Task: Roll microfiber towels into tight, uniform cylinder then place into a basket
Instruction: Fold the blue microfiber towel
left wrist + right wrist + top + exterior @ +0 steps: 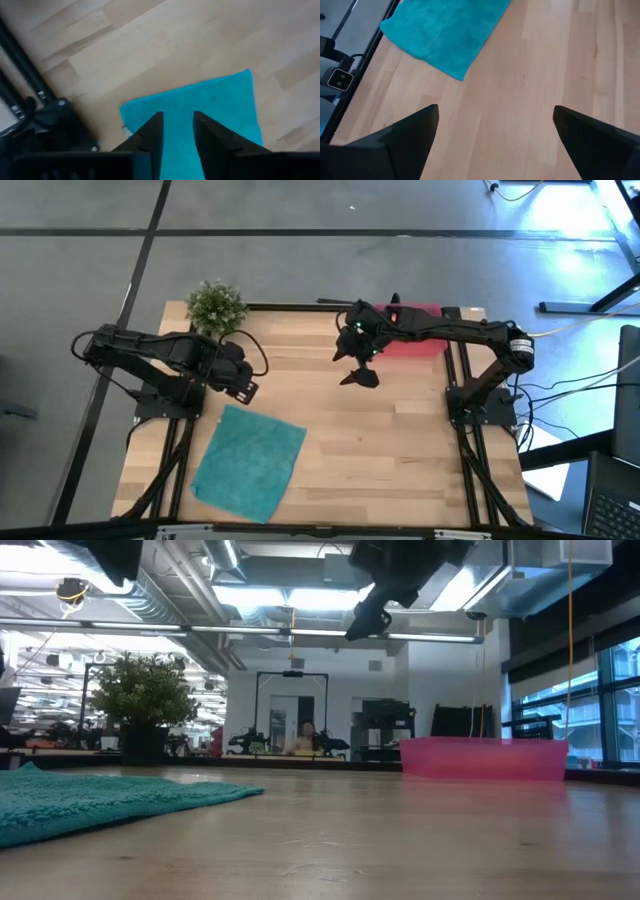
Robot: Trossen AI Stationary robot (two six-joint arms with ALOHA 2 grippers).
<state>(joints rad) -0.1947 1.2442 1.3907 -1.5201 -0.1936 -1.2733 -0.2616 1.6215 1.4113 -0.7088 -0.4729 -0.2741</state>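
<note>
A teal microfiber towel (248, 462) lies spread flat on the wooden table near its front left; it also shows in the low view (90, 802). My left gripper (177, 117) hangs well above the towel's far corner (243, 388), pointing steeply down, fingers apart with nothing between them. My right gripper (495, 115) hovers high over the table's middle (360, 375), wide open and holding nothing. The pinkish-red basket (485, 758) stands at the table's far right, partly under my right arm (415, 345).
A small green plant (216, 306) in a dark pot stands at the far left corner. Bare wood stretches between the towel and the basket. Black frame rails (460, 430) run along the table's left and right sides.
</note>
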